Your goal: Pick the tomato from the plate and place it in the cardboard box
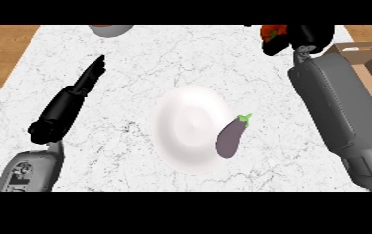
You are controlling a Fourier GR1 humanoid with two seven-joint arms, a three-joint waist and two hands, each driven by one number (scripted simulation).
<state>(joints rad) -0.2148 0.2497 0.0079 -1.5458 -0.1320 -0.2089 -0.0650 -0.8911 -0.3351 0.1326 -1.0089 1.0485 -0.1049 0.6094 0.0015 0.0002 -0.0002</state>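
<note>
**Tomato held high at far right, box still to be reached**

The counter [145, 71] fills the view, white and veined, with wood showing at its left and right edges. The right forearm [334, 110] runs up the right side, a large grey mass that hides much of what lies beyond it. At centre sits the plate [185, 125], bare of any tomato; an eggplant [232, 137] lies across its right rim. The left hand [91, 78] rests at the left, fingers straight and together, holding nothing. The box [352, 53] shows only as a brown corner at the far right, mostly behind the forearm. At the far edge, left of centre, part of a grey bowl [110, 30] shows.

The right hand [291, 39] is at the far right, its fingers curled round the tomato [274, 31], of which only a red patch shows between them. The tomato appears to be just left of the box, not over it.

The step in hand looks to be the carry to the box. To do it well, the hand should travel right until the tomato is over the box's opening, not its wall, and keep enough height to pass the near flap. Only then should it lower and let its fingers spread. Since the forearm hides the opening, the alignment cannot be judged from here.
</note>
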